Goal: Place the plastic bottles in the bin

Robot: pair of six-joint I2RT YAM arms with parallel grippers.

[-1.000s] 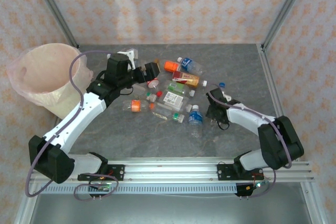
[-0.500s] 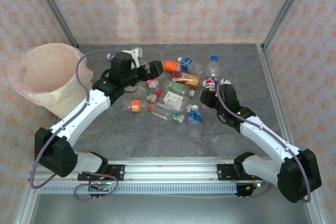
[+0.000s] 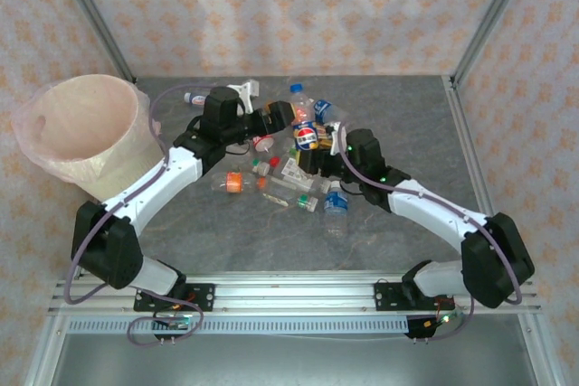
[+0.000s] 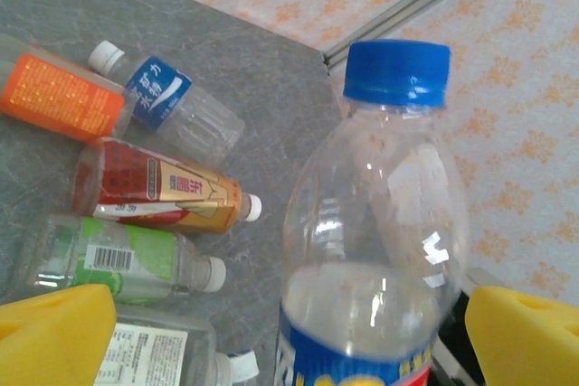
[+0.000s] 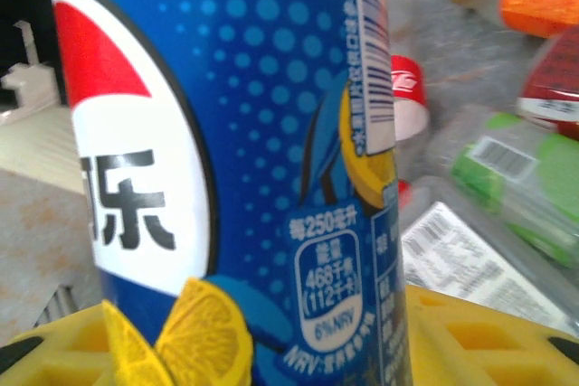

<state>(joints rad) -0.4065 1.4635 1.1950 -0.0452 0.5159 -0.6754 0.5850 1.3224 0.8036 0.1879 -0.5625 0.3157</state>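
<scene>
The right gripper (image 3: 310, 145) holds 1 bottle (image 3: 303, 128) tight, standing straight up in the middle of the frame, just in front of the fingers of the wide-open, empty left gripper (image 3: 282, 117), which is nearer the bin (image 3: 36, 146) at far left.

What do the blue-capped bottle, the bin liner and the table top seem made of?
The blue-capped bottle looks like clear glossy plastic: wallpaper shows through, highlights glint. The bin liner seems thin translucent pinkish film, folded over the rim. The table top is grey, veined, matte: stone or print, unclear.
</scene>
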